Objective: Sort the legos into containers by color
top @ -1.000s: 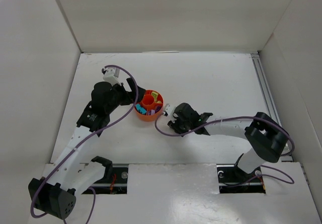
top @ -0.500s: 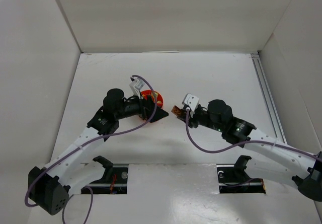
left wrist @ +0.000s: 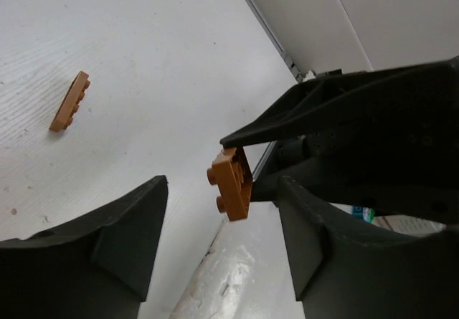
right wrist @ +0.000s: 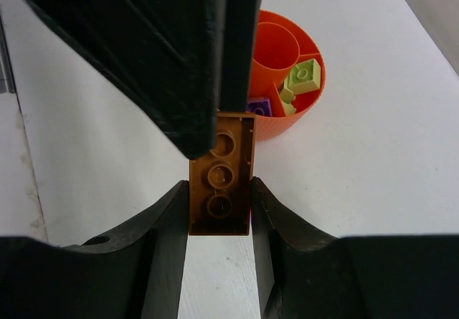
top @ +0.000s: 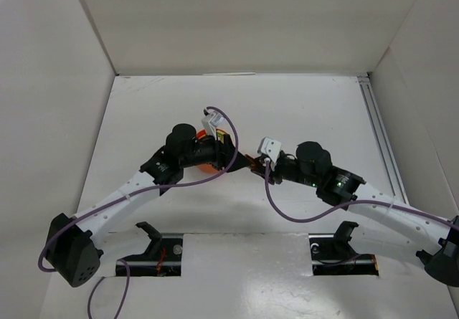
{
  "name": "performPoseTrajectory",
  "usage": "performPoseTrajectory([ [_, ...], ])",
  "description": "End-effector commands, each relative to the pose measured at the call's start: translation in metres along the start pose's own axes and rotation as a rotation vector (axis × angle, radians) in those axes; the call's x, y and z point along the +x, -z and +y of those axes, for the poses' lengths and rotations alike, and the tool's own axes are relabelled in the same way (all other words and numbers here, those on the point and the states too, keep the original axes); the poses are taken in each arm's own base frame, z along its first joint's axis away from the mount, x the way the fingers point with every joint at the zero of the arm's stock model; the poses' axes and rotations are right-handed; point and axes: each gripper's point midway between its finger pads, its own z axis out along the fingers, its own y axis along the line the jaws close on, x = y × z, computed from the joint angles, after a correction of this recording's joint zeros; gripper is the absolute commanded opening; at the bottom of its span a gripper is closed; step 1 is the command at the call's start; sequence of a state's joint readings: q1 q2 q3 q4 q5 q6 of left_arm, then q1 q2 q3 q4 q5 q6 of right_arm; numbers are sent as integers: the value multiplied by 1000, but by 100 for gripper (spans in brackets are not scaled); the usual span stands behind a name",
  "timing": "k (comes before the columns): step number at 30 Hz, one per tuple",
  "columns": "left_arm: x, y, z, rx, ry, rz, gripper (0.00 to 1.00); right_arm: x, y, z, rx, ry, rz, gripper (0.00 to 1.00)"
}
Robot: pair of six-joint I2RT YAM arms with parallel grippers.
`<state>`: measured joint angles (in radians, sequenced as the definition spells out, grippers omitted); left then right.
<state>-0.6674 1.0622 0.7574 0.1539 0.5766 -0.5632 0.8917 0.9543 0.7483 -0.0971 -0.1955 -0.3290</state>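
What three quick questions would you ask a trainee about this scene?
1. True or false: the right gripper is clamping a brown brick.
2. Which lies in the orange dish? A) a purple brick B) a white ball C) a black screw
3. Fill the gap: a second, flat brown piece lies loose on the ____.

Key: 1 true; 2 A; 3 table.
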Motion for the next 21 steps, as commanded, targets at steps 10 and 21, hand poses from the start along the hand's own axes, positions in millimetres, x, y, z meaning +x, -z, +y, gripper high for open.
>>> performPoseTrajectory([
  [10,-24,-10,-25,52,-43,-49,32,-43,7,-17,75,38,-114,18],
  [21,-20,-12,-32,107,-53,-23,0,-51,-2,-24,102,42,-141,21],
])
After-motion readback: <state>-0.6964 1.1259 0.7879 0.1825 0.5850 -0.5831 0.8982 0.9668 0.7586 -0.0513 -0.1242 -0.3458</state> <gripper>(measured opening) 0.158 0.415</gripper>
